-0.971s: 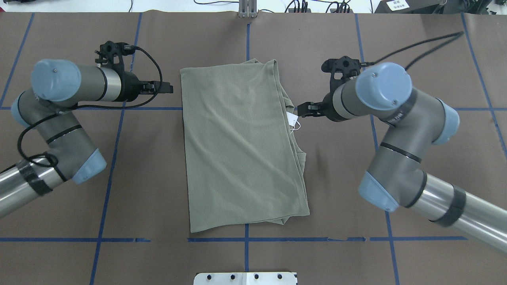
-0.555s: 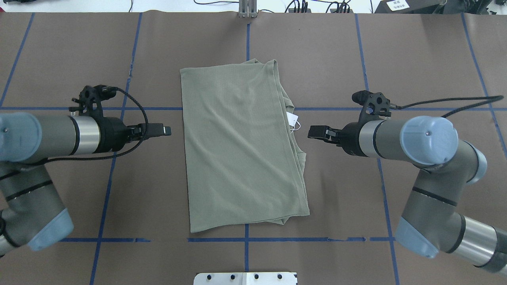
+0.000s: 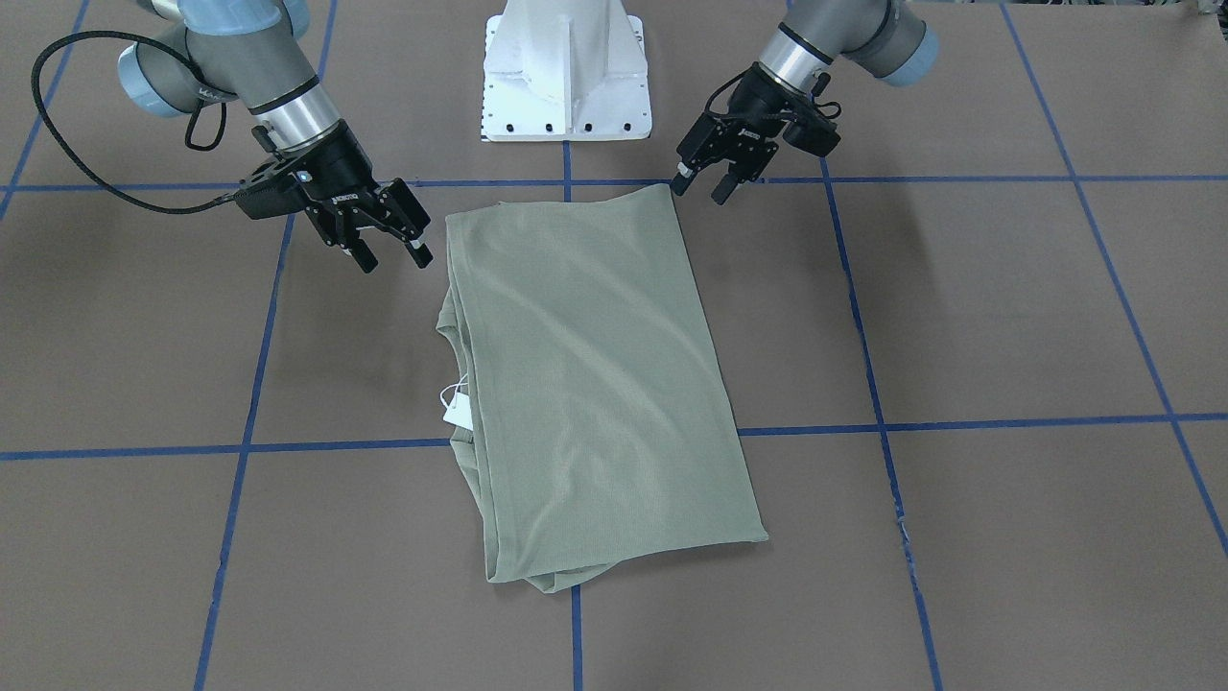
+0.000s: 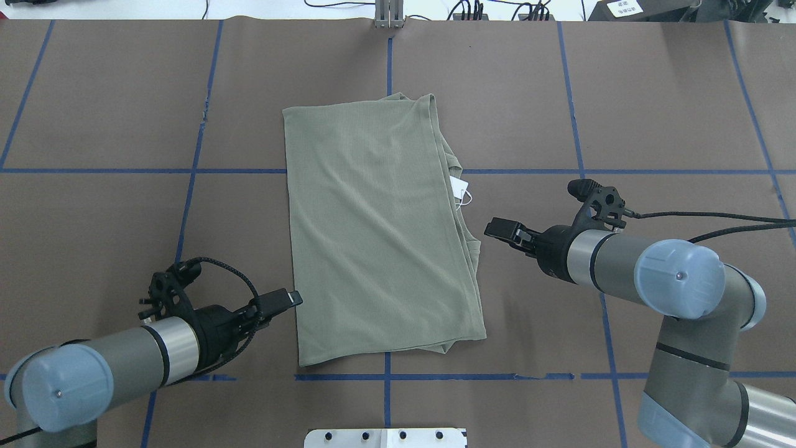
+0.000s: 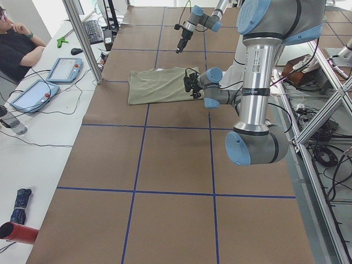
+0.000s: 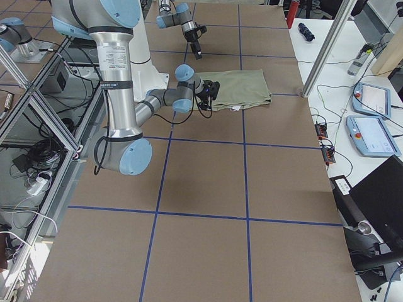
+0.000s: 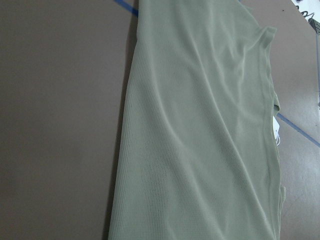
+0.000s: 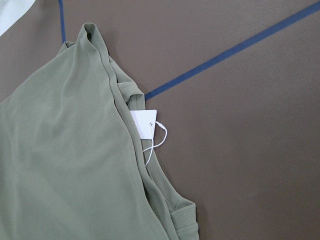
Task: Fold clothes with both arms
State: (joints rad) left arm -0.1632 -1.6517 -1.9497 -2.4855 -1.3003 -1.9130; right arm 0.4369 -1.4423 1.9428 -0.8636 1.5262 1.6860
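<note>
Nearest to me, the sage-green shirt (image 3: pixel 595 384) lies flat on the brown table (image 3: pixel 959 317), already folded lengthwise into one long narrow panel with no sleeve showing. Halfway along, its white hang tag (image 3: pixel 458 413) peeks out from the layered edge. Farther back, the right gripper (image 3: pixel 395 261) and the left gripper (image 3: pixel 699 192) hover one on each side of the shirt's far end, jaws apart and empty. I judge that the crosswise folds are left to do.

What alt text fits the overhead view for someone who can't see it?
A green shirt, folded into a long rectangle, lies flat on a brown table with blue tape lines. The left gripper is by its near left corner, the right gripper by its right edge near a white tag; neither holds it.
</note>
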